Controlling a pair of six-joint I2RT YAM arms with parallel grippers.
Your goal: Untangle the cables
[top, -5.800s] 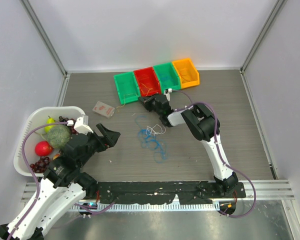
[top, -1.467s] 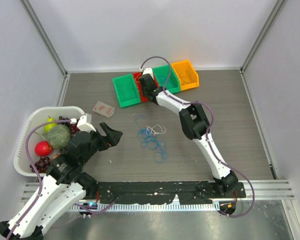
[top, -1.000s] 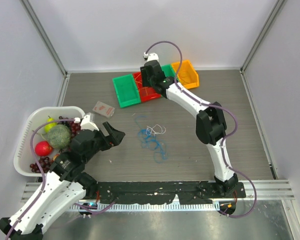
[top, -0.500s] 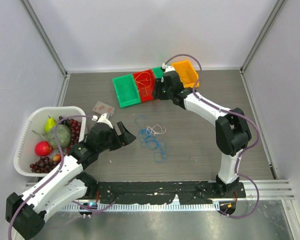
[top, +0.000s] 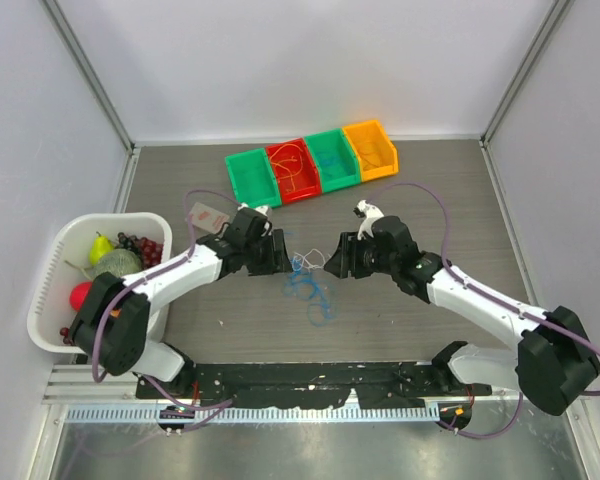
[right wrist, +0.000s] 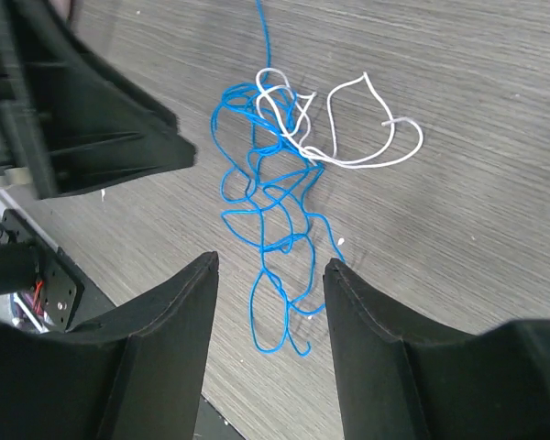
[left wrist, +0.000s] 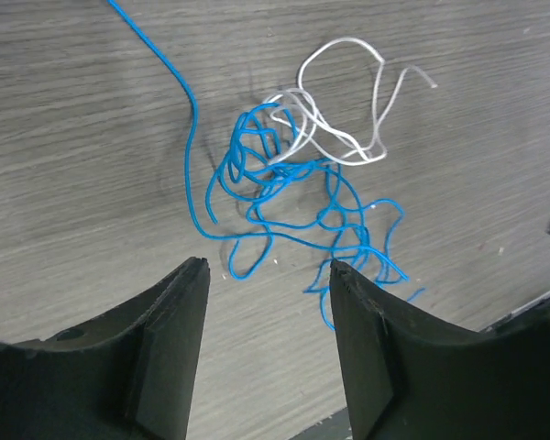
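Left tool [left wrist: 268,275]: jaws apart, nothing gripped, poised over the edge of the blue cable [left wrist: 284,197] tangle. Right tool [right wrist: 270,266]: jaws apart, empty, facing it from the opposite side. Blue cable is snarled with the white cable [left wrist: 348,137]. Both lie mid-worktop [top: 430,200], between the tools.

Arms [top: 480,298]: white shells, black joints, a purple hose [top: 425,186] looping behind each pincer [left wrist: 268,268], whose fingers [left wrist: 170,348] are broad matte-black wedges.
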